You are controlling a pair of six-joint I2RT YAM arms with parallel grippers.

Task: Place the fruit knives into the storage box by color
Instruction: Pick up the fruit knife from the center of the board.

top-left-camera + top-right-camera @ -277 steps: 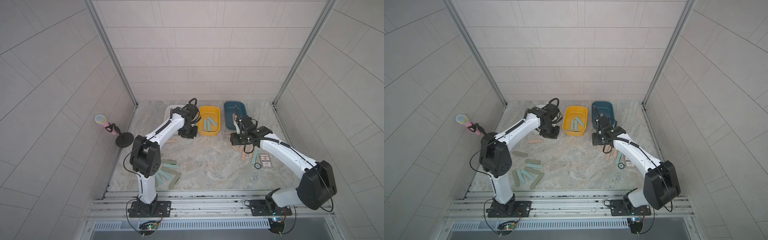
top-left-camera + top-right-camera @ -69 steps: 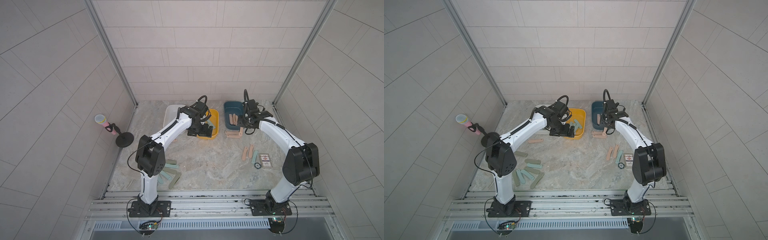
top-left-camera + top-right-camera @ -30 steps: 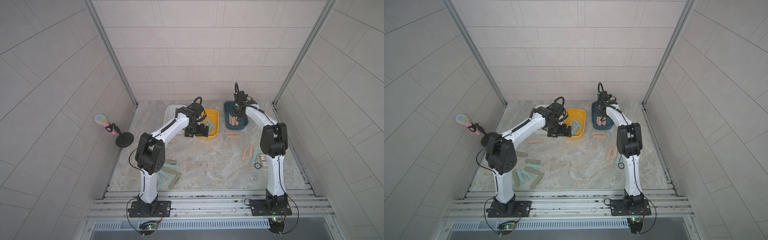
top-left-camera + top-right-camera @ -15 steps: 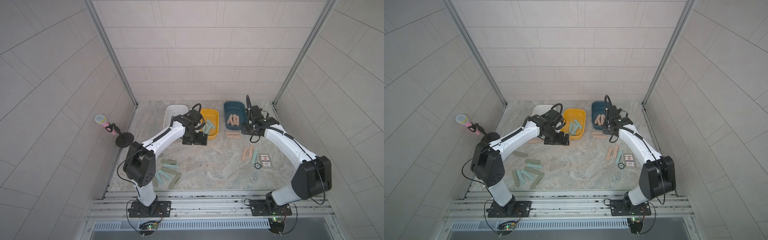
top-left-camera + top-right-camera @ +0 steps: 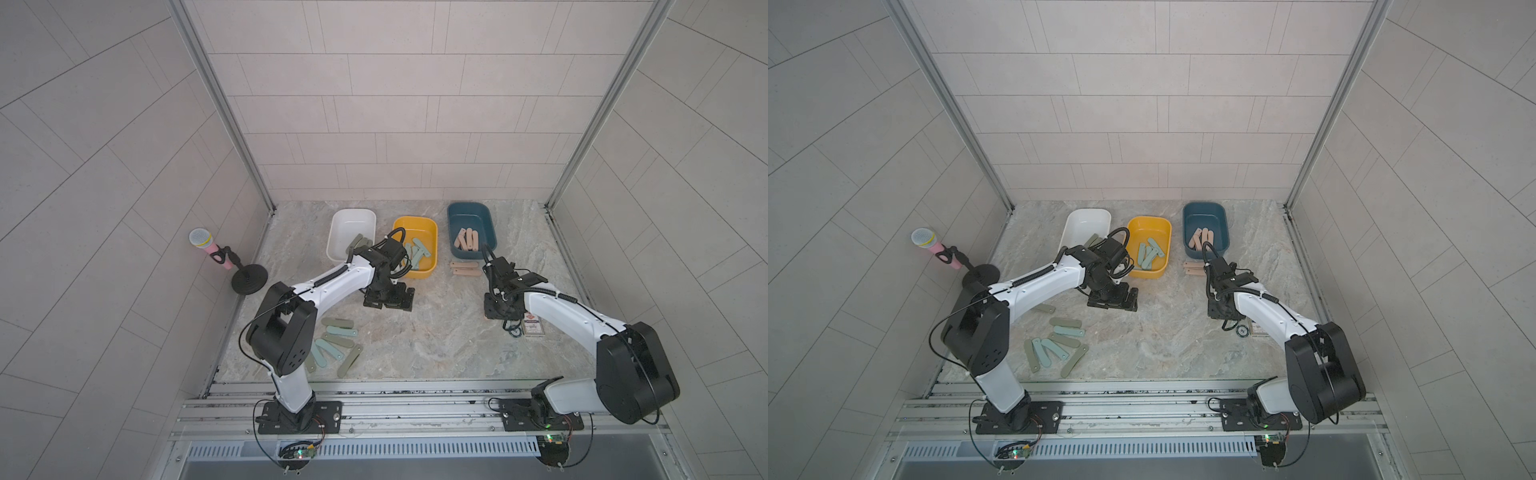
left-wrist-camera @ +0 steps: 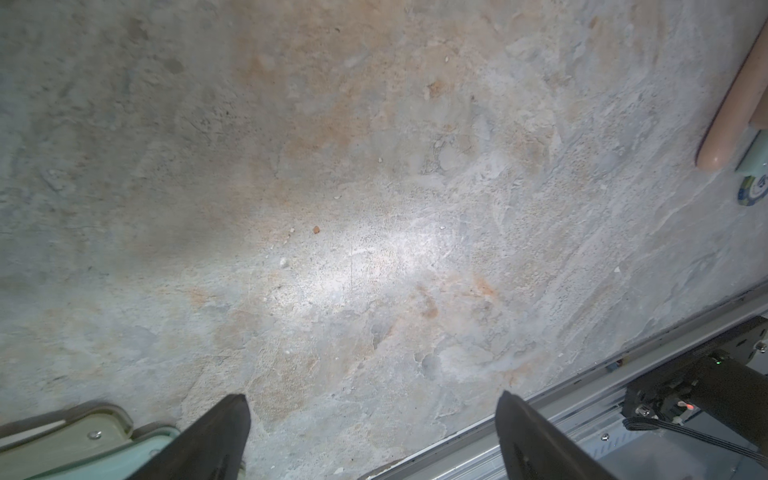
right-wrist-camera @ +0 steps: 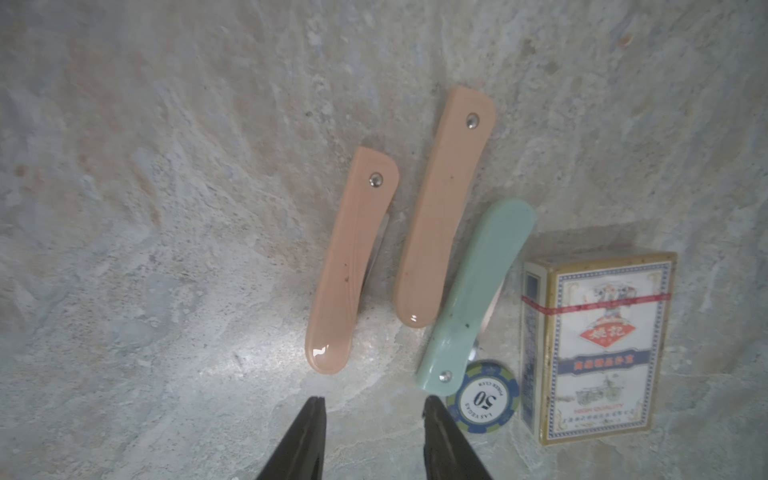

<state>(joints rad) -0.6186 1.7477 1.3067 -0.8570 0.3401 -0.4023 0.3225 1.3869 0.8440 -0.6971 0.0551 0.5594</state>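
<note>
Knives first: two peach-pink knives (image 7: 353, 257) lie side by side on the counter (image 7: 166, 249), just ahead of the right pincer (image 7: 374, 415), whose jaws stand partway apart and hold nothing. A teal knife (image 7: 473, 291) lies against one of them, its riveted end touching a poker chip (image 7: 484, 399) beside a card box (image 7: 598, 345). We see smooth folded handles, rounded at one end, a metal rivet at the other, a blade edge showing along one side.

In a top view, two more peach knives (image 5: 465, 272) sit at eleven o'clock of that pincer, near the blue box (image 5: 469, 218) holding at least three peach ones. The left pincer (image 5: 389, 305) is spread wide and empty. The yellow box (image 5: 415, 227) at its one o'clock holds teal knives, and the white box (image 5: 351, 224) at eleven holds olive ones. At its eight o'clock we count eight loose knives (image 5: 1065, 340): five olive, three teal.
</note>
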